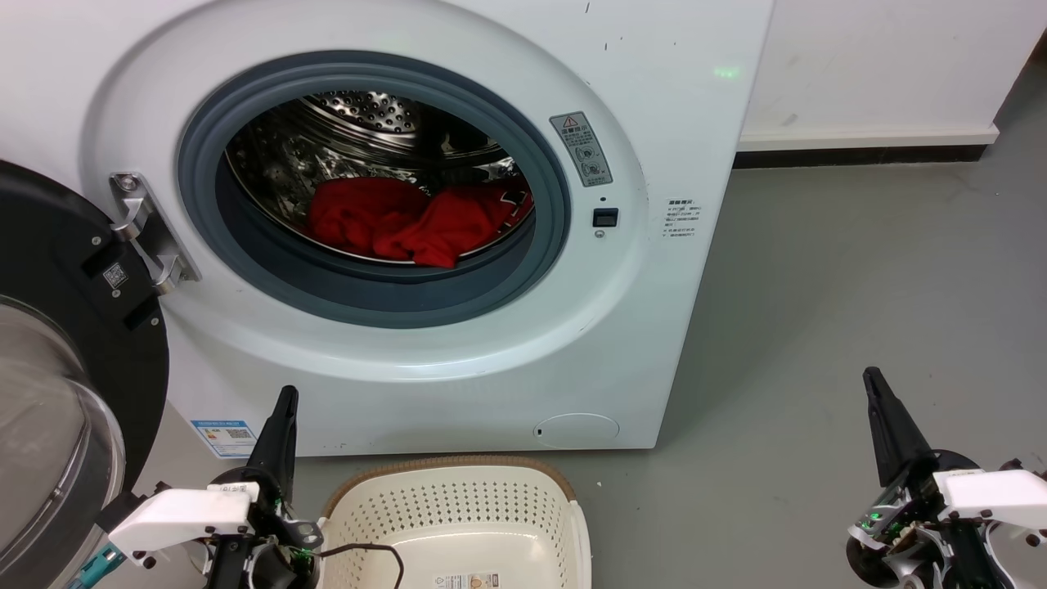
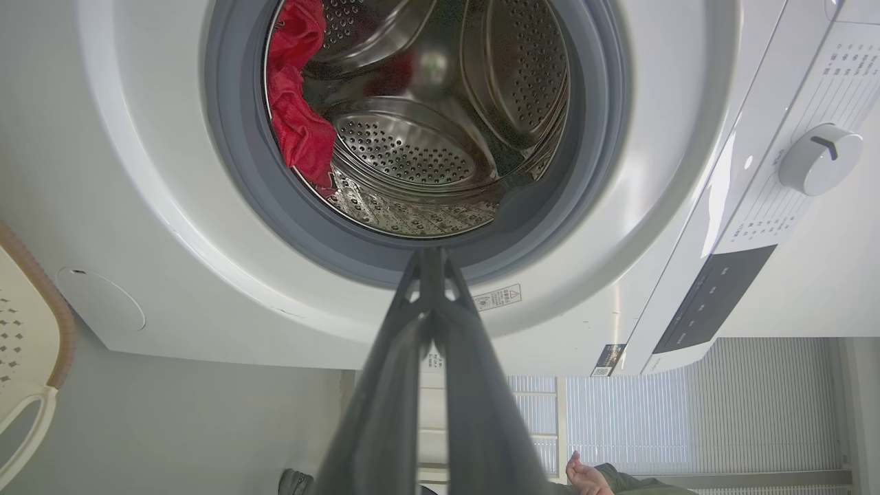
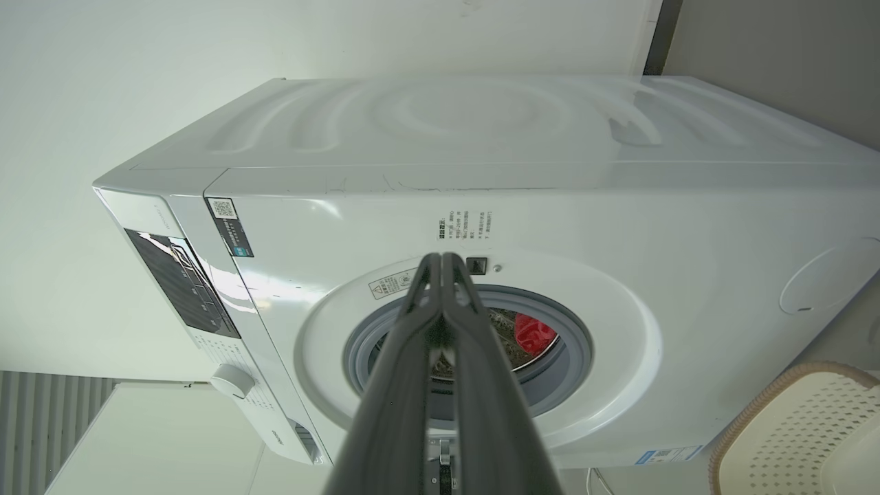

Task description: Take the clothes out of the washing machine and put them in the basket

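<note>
Red clothes point(image 1: 409, 221) lie bunched at the bottom of the steel drum of the white washing machine point(image 1: 654, 123), whose door point(image 1: 65, 393) hangs open at the left. The same clothes point(image 2: 295, 110) show in the left wrist view and as a small red patch of clothes point(image 3: 533, 330) in the right wrist view. The cream basket point(image 1: 454, 499) stands on the floor in front of the machine. My left gripper point(image 1: 286, 397) is shut with nothing in it, held up in front of the machine. My right gripper point(image 1: 873, 378) is shut and holds nothing, far right over the floor.
Grey floor point(image 1: 859, 270) stretches to the right of the machine, bounded by a white wall with a dark skirting point(image 1: 859, 155). A black cable point(image 1: 368, 552) crosses the basket's left side. A person's hand point(image 2: 584, 474) shows at the bottom of the left wrist view.
</note>
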Motion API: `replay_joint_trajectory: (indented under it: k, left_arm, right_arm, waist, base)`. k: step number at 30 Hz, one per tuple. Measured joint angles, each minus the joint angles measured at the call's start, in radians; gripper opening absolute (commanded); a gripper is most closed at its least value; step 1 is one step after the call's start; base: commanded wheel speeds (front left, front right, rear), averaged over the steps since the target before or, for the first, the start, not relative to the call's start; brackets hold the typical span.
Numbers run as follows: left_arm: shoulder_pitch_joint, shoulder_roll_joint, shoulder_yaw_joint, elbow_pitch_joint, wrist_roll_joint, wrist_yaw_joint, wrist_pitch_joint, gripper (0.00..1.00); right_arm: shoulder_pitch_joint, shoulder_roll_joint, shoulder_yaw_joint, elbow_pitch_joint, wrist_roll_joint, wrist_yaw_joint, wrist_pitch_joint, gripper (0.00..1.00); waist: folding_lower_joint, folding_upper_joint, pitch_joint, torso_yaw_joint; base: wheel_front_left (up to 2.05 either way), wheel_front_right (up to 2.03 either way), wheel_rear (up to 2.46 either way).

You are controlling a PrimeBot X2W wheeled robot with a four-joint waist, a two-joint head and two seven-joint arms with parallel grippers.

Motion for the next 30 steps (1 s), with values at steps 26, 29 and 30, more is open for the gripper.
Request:
replay_joint_trajectory:
  k: [26,29,30]
  left_arm:
    - [0.000,0.000,0.000,0.000,0.000,0.000,0.000,0.00]
    - [0.007,-0.001,-0.002,0.014,0.000,0.001,-0.002,1.00]
    - [0.016,-0.002,-0.004,0.022,0.000,0.001,-0.002,1.00]
  right_arm:
    - [0.000,0.000,0.000,0.000,0.000,0.000,0.000,0.00]
    - [0.007,0.001,0.001,0.013,0.000,0.000,0.000,1.00]
    - [0.014,0.002,0.001,0.023,0.000,0.000,0.000,1.00]
  waist:
    - [0.0000,0.0000,0.000,0.000]
    - [0.0000,0.0000,0.000,0.000]
    - [0.0000,0.0000,0.000,0.000]
  base:
    - [0.00,0.00,0.00]
    - [0.00,0.00,0.00]
    - [0.00,0.00,0.00]
